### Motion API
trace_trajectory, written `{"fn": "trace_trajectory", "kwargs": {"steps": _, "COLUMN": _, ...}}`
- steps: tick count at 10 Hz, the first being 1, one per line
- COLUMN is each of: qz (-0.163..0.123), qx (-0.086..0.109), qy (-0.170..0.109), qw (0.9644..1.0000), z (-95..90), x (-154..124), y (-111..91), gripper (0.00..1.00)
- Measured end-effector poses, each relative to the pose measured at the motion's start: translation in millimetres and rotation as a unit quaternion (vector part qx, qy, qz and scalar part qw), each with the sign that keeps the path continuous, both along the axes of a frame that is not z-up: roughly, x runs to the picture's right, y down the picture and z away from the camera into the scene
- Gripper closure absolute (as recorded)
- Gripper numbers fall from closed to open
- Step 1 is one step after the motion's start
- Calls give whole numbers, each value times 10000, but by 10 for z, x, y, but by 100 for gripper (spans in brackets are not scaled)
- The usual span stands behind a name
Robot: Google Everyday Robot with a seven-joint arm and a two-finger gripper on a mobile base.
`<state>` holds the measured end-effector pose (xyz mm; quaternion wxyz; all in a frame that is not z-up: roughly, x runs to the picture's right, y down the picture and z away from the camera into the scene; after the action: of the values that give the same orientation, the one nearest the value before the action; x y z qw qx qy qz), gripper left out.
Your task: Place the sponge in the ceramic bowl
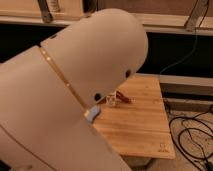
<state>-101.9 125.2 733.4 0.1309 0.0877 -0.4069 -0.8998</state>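
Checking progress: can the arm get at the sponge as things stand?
Probably yes: the sponge lies on the table beside the arm, nothing visible over it, though the gripper itself is out of view.

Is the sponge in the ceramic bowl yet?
Out. The sponge lies on the wooden table, at the white arm's edge; the gripper is out of view.

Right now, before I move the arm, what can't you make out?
- Gripper: not in view, hidden behind the white arm filling the camera view's left.
- Sponge: only a blue-grey corner shows at the arm's edge.
- Ceramic bowl: perhaps this reddish sliver; the rest is covered by the arm.
- White bottle: label too small to read.
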Motion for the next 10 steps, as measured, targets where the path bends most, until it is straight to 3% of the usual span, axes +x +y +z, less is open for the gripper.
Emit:
{"fn": "trace_trajectory", "kwargs": {"steps": 4, "qz": 40, "qx": -27, "qy": 76, "qw": 10000, "z": 48, "x": 62, "y": 41, "gripper": 20}}
{"fn": "trace_trajectory", "kwargs": {"steps": 6, "qz": 92, "qx": -52, "qy": 269, "qw": 9996, "z": 288, "x": 174, "y": 146, "gripper": 20}}
{"fn": "trace_trajectory", "kwargs": {"steps": 10, "qz": -54, "qx": 91, "qy": 287, "qw": 9995, "z": 686, "x": 142, "y": 124, "gripper": 20}}
